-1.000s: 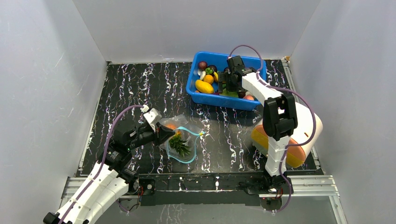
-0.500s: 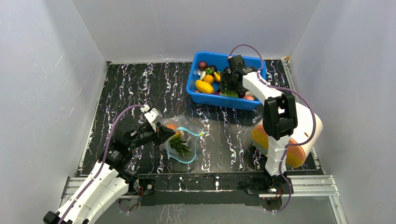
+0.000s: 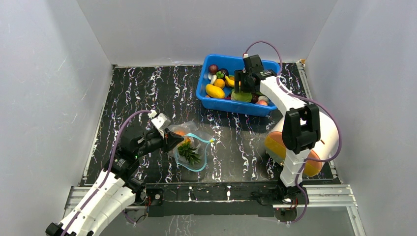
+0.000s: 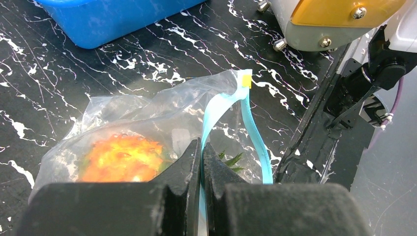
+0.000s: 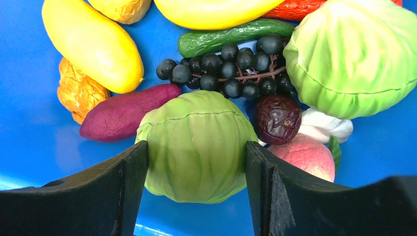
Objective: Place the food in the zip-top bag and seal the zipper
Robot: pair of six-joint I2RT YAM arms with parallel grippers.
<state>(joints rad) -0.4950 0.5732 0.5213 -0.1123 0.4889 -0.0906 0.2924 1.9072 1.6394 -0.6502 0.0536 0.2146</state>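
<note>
The zip-top bag (image 3: 195,146) lies near the front of the table, its mouth gaping. My left gripper (image 4: 202,145) is shut on one side of the teal zipper (image 4: 256,135). Inside the bag show an orange-yellow fruit (image 4: 120,157) and green pineapple leaves (image 3: 189,153). My right gripper (image 5: 195,147) is over the blue bin (image 3: 233,107), with both fingers pressed against the sides of a green cabbage (image 5: 196,132). More food lies around it: a second cabbage (image 5: 351,54), black grapes (image 5: 236,61), a yellow mango (image 5: 93,44) and a purple sweet potato (image 5: 125,118).
A white and orange rounded device (image 3: 300,157) stands at the right, beside the right arm's base. White walls close in the black marbled table (image 3: 147,93) on three sides. A metal rail (image 3: 221,191) runs along the near edge.
The right gripper's jaws have closed from wide open onto the green cabbage, and the wrist has risen slightly above the bin. The left arm and the bag have not moved.
</note>
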